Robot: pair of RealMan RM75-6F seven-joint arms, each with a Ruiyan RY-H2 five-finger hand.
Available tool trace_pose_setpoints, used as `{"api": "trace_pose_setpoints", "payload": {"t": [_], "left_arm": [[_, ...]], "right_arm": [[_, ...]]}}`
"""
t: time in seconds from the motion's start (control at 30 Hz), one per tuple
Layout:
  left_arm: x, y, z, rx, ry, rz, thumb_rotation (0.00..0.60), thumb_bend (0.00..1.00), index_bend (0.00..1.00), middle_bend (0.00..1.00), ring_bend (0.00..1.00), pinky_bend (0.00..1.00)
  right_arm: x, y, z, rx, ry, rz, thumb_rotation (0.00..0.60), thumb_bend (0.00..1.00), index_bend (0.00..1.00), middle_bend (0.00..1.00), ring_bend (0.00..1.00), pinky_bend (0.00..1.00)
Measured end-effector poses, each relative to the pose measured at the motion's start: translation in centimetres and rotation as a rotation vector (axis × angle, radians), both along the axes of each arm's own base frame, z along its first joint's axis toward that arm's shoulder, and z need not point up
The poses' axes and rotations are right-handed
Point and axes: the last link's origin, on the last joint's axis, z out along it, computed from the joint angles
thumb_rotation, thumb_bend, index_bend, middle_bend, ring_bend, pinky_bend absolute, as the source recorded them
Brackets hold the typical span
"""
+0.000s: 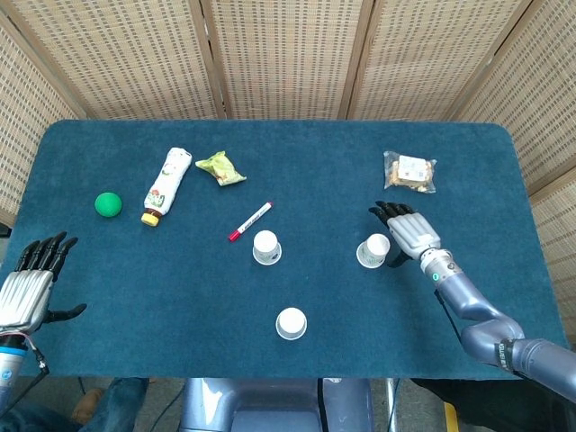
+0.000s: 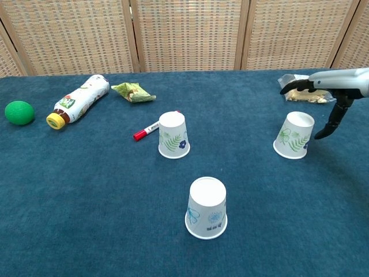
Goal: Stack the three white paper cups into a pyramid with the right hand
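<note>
Three white paper cups stand upside down on the blue table. One cup (image 1: 265, 247) (image 2: 173, 135) is in the middle, one cup (image 1: 291, 323) (image 2: 206, 208) is nearest the front edge, and one cup (image 1: 373, 250) (image 2: 294, 135) is to the right. My right hand (image 1: 405, 232) (image 2: 326, 92) hovers just right of and above the right cup, fingers spread, holding nothing and not touching it. My left hand (image 1: 31, 283) rests open at the table's front left edge, seen only in the head view.
A red marker (image 1: 249, 220) lies just behind the middle cup. Further left are a bottle (image 1: 167, 185) on its side, a green ball (image 1: 108, 204) and a green wrapper (image 1: 220, 168). A snack bag (image 1: 410, 171) lies behind my right hand.
</note>
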Motion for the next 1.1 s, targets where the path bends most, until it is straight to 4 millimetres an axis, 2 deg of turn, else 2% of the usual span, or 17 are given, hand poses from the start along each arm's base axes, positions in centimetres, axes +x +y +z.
{"api": "trace_pose_setpoints", "payload": {"t": [0.07,0.17,0.3,0.5,0.77,1.1], "left_arm": [[-0.1,0.2,0.0,-0.002,0.001,0.005,0.600,0.00,0.00,0.00,0.00,0.00],[-0.2,0.4,0.0,0.000,0.001,0.011,0.600,0.00,0.00,0.00,0.00,0.00],[-0.3,0.4,0.0,0.000,0.002,0.015,0.600,0.00,0.00,0.00,0.00,0.00],[-0.3,0.4,0.2,0.005,-0.002,0.017,0.600,0.00,0.00,0.00,0.00,0.00],[-0.3,0.6,0.2,0.001,-0.005,0.019,0.600,0.00,0.00,0.00,0.00,0.00],[-1.0,1.2,0.7,0.010,-0.030,0.051,0.600,0.00,0.00,0.00,0.00,0.00]], "right_arm": [[0.1,-0.3,-0.6,-0.002,0.013,-0.003,0.600,0.09,0.30,0.32,0.33,0.45],[0.2,-0.5,-1.3,0.000,0.005,-0.019,0.600,0.15,0.42,0.44,0.46,0.59],[0.8,-0.5,-2.0,0.008,-0.041,-0.043,0.600,0.24,0.50,0.54,0.54,0.68],[2.4,-0.5,-2.0,0.005,-0.089,-0.017,0.600,0.29,0.52,0.55,0.55,0.69],[7.5,-1.2,-2.0,0.023,-0.140,0.077,0.600,0.29,0.52,0.55,0.55,0.69],[12.4,-3.0,-5.9,0.062,-0.129,0.091,0.600,0.29,0.52,0.55,0.55,0.69]]}}
